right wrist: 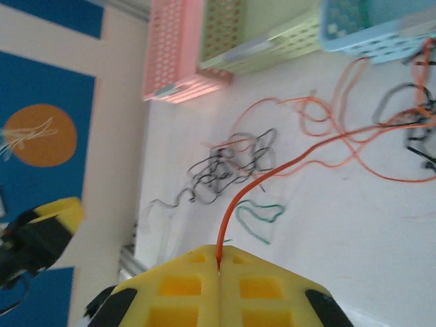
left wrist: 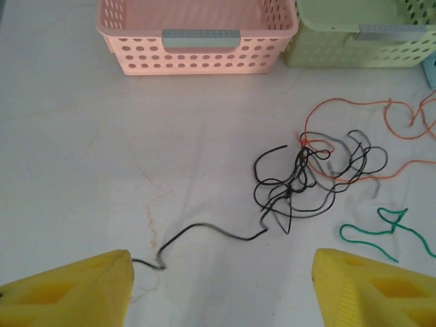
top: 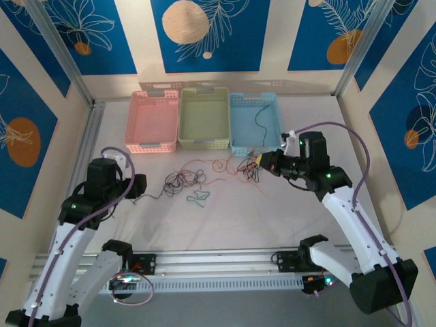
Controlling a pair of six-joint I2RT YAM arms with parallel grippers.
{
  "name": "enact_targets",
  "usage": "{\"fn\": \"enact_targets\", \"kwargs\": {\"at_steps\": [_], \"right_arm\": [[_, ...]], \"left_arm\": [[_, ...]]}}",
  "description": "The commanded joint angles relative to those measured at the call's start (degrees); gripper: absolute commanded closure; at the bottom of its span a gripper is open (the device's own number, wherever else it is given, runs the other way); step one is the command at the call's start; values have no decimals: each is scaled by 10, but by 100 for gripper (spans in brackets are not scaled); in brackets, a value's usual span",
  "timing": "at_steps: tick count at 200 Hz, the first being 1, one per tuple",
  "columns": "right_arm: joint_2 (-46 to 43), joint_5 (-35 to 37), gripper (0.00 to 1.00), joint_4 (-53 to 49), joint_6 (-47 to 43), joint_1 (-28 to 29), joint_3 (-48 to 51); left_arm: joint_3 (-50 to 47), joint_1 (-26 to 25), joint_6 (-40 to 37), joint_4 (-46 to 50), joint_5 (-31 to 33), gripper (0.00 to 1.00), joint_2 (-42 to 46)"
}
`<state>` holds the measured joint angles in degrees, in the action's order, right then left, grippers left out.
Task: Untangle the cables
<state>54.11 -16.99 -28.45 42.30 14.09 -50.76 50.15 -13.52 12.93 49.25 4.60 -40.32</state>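
A knot of black cables (left wrist: 306, 177) lies on the white table, with one black strand (left wrist: 204, 228) trailing out to the left finger (left wrist: 82, 289) of my left gripper (left wrist: 221, 293). That gripper is open, with nothing between its fingers. An orange-red cable (left wrist: 381, 112) loops through the knot's right side, and a green cable (left wrist: 381, 228) lies apart from it. My right gripper (right wrist: 219, 262) is shut on the orange-red cable (right wrist: 272, 174), which runs up and away from it over the table. From above, the knot (top: 182, 181) sits between the left gripper (top: 139, 185) and the right gripper (top: 262, 162).
Three baskets stand in a row at the back: pink (top: 151, 145), pale green (top: 203, 143) and blue (top: 246, 148). A thin dark green wire (top: 262, 119) lies in the blue one. More black and orange wire (top: 248, 170) lies in front of the blue basket.
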Motion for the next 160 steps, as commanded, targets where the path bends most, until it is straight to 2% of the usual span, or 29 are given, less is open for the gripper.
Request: {"fn": "enact_targets", "kwargs": {"at_steps": [1,18,42,60,78,125,160], "right_arm": [[-31,90,100,-21,-30,-36,14],[-48,118,100,-48,-31,-87,37],[-90,50,100,-46,-11,-179,96],[-119,-3,100,-46,-13,-220,118],[-144,-45,100,-46,-14,-229,118],[-153,-100,100,-20,45,-241,130],[-126,-91,100,-2,44,-263,154]], "left_arm": [[18,1,-8,-3,-47,28,-5],[31,2,9,-2,-98,28,-13],[29,-3,47,-34,-214,28,-31],[22,-32,67,-64,-249,28,-47],[23,-92,78,-84,-219,29,-70],[15,-304,120,-180,-114,31,-179],[36,-413,159,-282,-66,32,-301]]}}
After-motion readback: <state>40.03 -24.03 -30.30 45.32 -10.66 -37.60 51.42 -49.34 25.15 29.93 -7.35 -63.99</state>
